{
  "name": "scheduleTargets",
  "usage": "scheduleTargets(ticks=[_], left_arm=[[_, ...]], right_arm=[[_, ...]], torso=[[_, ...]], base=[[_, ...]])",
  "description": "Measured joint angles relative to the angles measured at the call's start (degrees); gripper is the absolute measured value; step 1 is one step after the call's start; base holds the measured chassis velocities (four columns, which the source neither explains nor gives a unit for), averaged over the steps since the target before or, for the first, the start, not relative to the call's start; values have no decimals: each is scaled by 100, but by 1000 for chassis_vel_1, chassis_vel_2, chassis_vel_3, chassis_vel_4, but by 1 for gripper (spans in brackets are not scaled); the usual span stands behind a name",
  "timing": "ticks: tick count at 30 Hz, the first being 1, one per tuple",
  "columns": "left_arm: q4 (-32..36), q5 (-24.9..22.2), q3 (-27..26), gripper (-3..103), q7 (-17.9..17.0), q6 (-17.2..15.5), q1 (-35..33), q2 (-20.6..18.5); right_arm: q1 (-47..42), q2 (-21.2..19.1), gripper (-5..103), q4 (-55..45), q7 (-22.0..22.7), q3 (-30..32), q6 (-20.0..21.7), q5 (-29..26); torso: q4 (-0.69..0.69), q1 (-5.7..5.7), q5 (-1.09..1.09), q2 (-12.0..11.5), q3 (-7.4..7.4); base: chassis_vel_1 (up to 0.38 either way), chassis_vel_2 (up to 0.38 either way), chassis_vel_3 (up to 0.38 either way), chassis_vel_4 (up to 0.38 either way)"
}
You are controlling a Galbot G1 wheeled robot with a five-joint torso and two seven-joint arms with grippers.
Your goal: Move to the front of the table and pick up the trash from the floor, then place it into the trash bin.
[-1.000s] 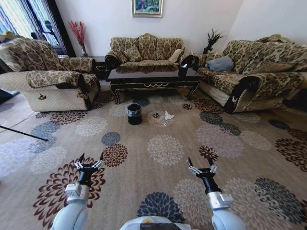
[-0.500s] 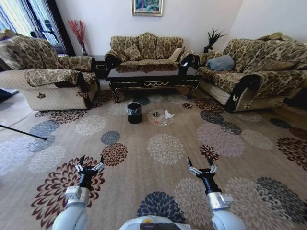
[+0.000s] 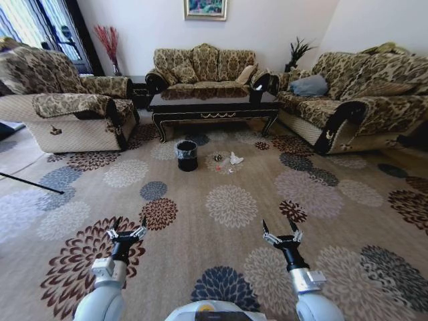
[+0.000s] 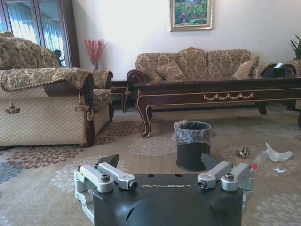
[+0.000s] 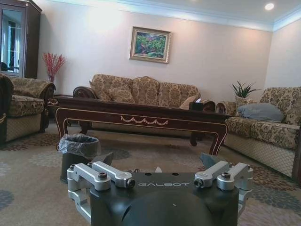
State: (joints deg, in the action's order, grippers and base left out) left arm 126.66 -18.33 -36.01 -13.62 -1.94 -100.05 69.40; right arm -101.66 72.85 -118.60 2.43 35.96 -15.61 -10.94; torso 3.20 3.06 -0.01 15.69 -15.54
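The task looks barely begun: the trash [image 3: 227, 162] lies on the floor [image 3: 231, 254] just in front of the worktop [image 3: 212, 107], beside the trash bin [image 3: 186, 155], all well ahead of the robot. The left claw [image 3: 127, 229] and right claw [image 3: 281, 234] hang low over the carpet, both spread open and empty. Open carpet runs ahead, with an armchair [image 3: 67, 114] on the left and a sofa [image 3: 354, 107] on the right flanking the lane.

The table [image 3: 212, 108] and trash bin [image 3: 186, 155] have crept slightly higher in the head view.
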Motion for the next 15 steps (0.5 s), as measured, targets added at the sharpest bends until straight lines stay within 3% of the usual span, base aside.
scheduleTargets(ticks=[15], left_arm=[[-75,151,-43,100,6,75,-35,27]], right_arm=[[23,47,100,-14,0,1,-18,-30]], torso=[[-1,-105,0,-312,207]], base=[[0,0,0,0]])
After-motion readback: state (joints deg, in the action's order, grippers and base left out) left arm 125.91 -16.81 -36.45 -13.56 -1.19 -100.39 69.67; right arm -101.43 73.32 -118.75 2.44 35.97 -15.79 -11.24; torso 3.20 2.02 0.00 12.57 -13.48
